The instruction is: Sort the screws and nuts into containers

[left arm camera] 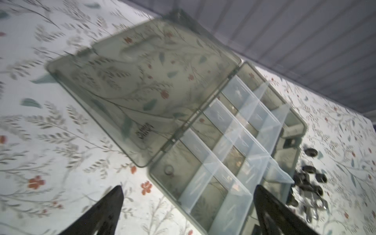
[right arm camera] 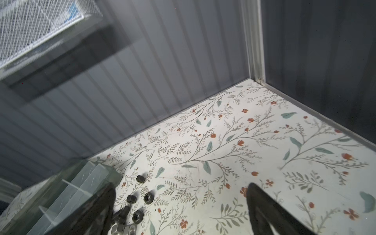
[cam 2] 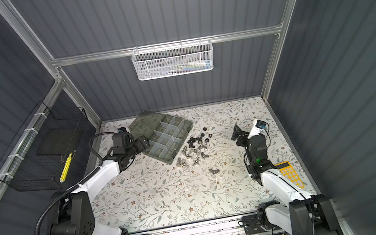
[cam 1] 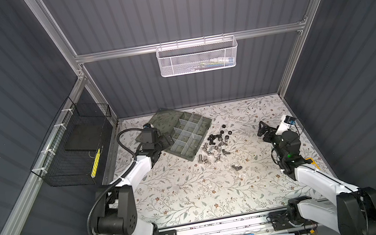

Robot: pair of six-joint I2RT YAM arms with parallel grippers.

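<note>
Left tool hangs spread and empty over the left edge of the box. The right tool hangs spread and empty too, well above the counter to the right of the heap, so the step in hand looks like the first pick. Nearest the robot, one winged nut lies alone, well apart from the rest. It is the easy start, with free room around it for both fingers. Beyond it the screws and nuts lie mixed in a tight heap just beside the box, some touching. Take pieces from the heap's rim one at a time, come straight down, and close across a shank or a nut's flats so no neighbour is dragged. Farther back the compartments stand open and seem empty, with the lid laid flat behind. Keep one for each kind, and release low so nothing bounces over the thin dividers.
</note>
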